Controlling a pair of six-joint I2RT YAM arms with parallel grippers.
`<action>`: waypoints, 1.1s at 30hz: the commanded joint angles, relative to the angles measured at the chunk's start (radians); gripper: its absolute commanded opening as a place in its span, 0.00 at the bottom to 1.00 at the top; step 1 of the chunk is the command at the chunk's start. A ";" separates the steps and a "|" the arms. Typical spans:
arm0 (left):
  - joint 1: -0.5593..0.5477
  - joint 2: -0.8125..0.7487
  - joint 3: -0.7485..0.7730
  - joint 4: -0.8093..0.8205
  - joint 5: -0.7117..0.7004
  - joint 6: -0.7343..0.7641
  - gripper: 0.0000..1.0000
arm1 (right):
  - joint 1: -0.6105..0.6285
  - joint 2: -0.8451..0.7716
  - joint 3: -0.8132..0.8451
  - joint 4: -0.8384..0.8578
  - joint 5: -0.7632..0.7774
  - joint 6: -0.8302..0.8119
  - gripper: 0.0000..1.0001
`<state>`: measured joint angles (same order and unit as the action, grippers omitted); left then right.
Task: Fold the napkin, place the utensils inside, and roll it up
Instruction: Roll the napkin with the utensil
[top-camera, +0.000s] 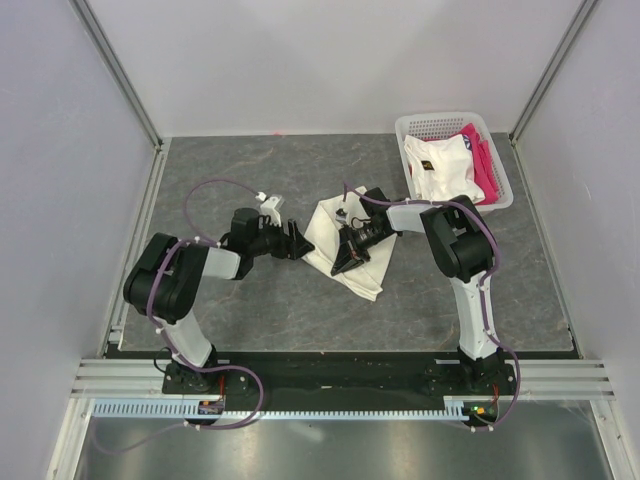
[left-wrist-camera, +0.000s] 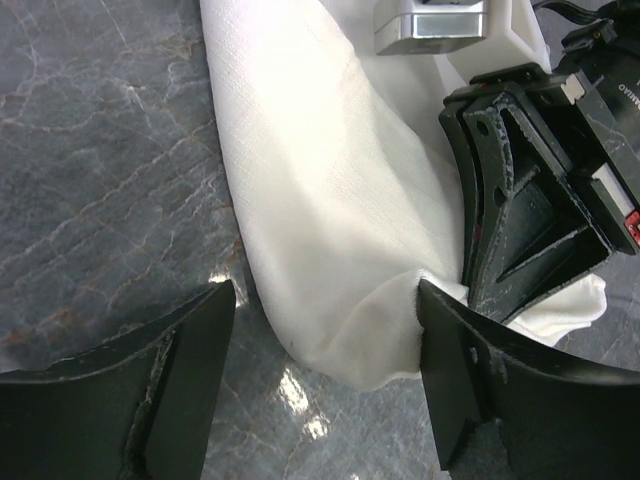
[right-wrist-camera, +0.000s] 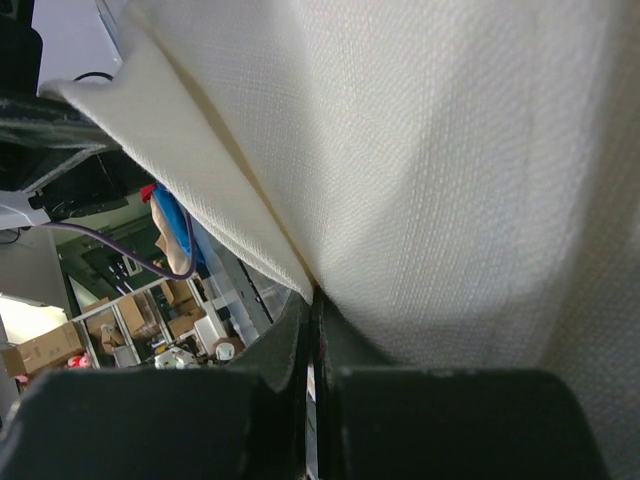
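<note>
Marbled grey tabletop (top-camera: 260, 300), crumpled woven cream napkin (top-camera: 322, 226)

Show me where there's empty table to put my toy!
Bare table lies at the far left corner, beyond the left gripper, and in the near strip between the arm bases. Crowded: the middle, where the right gripper holds the napkin, and the basket.
</note>
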<state>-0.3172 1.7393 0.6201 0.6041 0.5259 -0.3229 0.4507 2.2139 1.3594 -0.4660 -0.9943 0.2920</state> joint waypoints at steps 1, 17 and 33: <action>0.003 0.040 0.035 0.039 -0.014 0.048 0.75 | -0.009 0.035 0.017 -0.011 0.052 -0.022 0.00; -0.003 0.065 0.026 -0.019 -0.003 0.010 0.29 | -0.007 0.018 0.052 -0.029 0.085 -0.017 0.00; -0.005 -0.017 0.064 -0.292 -0.073 0.015 0.02 | 0.032 -0.296 0.077 -0.128 0.413 -0.192 0.54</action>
<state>-0.3264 1.7424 0.6594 0.4648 0.5102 -0.3305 0.4545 2.0697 1.4418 -0.5919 -0.7391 0.2096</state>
